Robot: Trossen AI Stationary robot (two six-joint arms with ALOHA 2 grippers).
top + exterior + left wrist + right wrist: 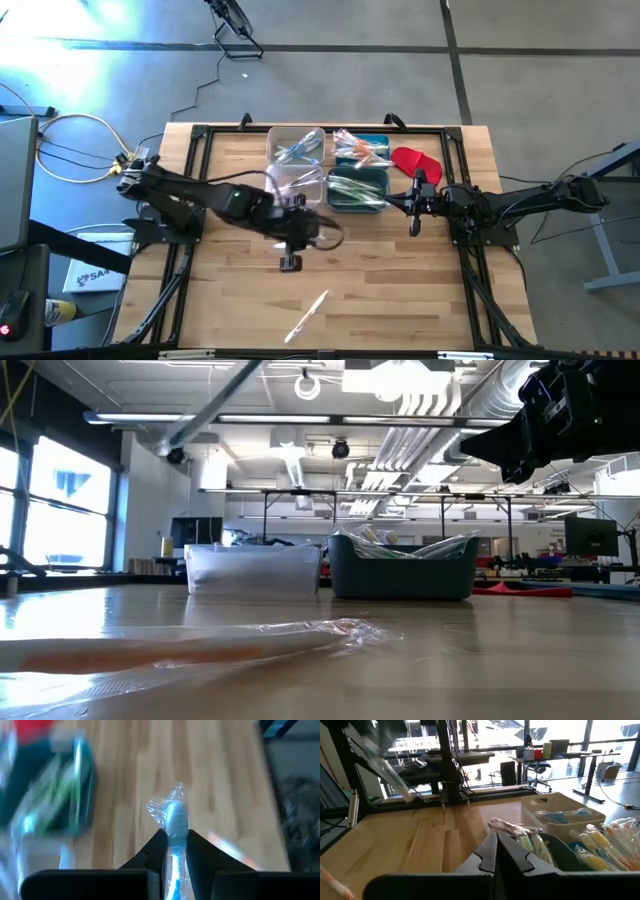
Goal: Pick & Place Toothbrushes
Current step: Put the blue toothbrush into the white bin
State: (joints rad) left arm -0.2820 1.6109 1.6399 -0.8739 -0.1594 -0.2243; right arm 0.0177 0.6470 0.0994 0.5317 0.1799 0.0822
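Now pinching a wrapped blue toothbrush (176, 827) in the left gripper (291, 262), mid-frame above the counter (400, 280), long axis along the fingers. Bins (296, 145) just up-frame. Right gripper (415, 228) waiting, pressed together, right of middle.

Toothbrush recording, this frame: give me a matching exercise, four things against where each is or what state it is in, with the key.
Things:
1. left gripper
2. right gripper
3. loose wrapped toothbrush
4. red cloth-like piece

States:
A. lying alone on the table's near part
B. shut with nothing between the fingers
C. beside the bins, toward the right arm
D. shut on a wrapped blue toothbrush

Pairs: 1-D, 2-B, 3-A, 4-C
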